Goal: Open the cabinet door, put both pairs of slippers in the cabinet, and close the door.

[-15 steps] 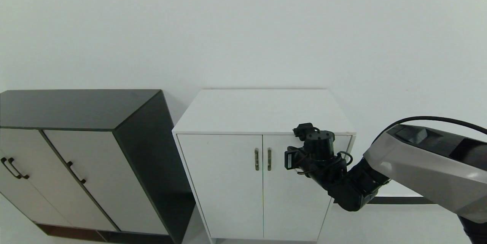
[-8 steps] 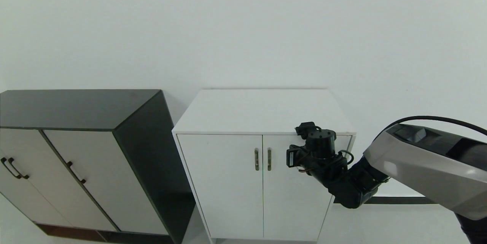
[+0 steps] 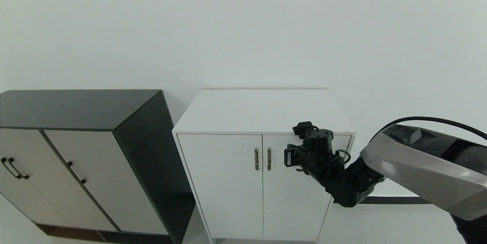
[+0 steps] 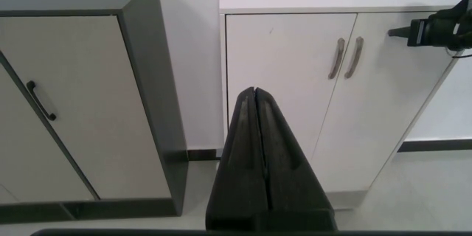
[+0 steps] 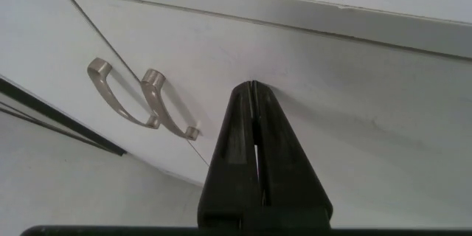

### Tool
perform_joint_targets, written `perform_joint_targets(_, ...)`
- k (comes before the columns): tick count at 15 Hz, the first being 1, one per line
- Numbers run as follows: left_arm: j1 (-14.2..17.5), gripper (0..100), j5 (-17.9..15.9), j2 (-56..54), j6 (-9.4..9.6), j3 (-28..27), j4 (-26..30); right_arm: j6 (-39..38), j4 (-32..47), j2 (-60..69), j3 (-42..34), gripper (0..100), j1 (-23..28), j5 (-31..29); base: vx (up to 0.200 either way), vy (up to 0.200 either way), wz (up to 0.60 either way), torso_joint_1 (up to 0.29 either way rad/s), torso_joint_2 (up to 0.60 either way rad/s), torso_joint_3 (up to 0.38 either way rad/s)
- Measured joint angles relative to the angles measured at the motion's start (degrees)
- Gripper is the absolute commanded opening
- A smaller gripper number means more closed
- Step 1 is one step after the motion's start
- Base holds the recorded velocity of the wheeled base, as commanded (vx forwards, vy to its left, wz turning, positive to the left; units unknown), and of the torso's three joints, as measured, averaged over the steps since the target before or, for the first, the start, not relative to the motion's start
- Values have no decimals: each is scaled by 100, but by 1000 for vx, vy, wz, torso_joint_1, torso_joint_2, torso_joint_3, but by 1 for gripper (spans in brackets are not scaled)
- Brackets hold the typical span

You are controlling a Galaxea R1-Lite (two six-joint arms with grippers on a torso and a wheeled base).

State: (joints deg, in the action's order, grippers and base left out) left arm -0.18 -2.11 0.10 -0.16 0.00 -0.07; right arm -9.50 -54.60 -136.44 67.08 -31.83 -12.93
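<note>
The white cabinet (image 3: 262, 110) stands against the wall with both doors shut. Two metal handles (image 3: 257, 159) (image 3: 269, 159) sit side by side at the centre seam. My right gripper (image 3: 286, 158) is shut and hovers in front of the right door (image 3: 293, 198), a short way right of its handle (image 5: 169, 109). In the right wrist view the right gripper (image 5: 253, 87) has its tip close to the door panel. My left gripper (image 4: 255, 92) is shut and empty, held farther back and low, pointing at the white cabinet's left door (image 4: 284, 81).
A dark cabinet (image 3: 95, 109) with pale doors and black handles (image 3: 76, 173) stands just left of the white one. A white wall rises behind both. A dark baseboard (image 3: 395, 200) runs along the floor at the right.
My right gripper drifted slightly right, then came back left toward the handles. The doors have stayed shut.
</note>
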Motion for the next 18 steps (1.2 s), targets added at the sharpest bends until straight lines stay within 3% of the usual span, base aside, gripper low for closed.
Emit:
perform_joint_targets(5, 0, 0, 0, 0, 0, 0, 0, 0, -33, -4, -44, 0, 11, -6, 0, 0, 0, 0, 0, 0)
perform_joint_targets(10, 0, 0, -2, 0, 2, 0, 0, -2, -57, 521, -662, 0, -185, -11, 0, 0, 0, 0, 0, 0)
perform_joint_targets(15, 0, 0, -7, 0, 6, 0, 0, 88, -85, 1613, -1801, 0, -334, -176, 0, 0, 0, 0, 0, 0)
perform_joint_targets(18, 0, 0, -7, 0, 11, 0, 0, 345, -266, 2599, -3220, 0, -144, -558, 0, 0, 0, 0, 0, 0)
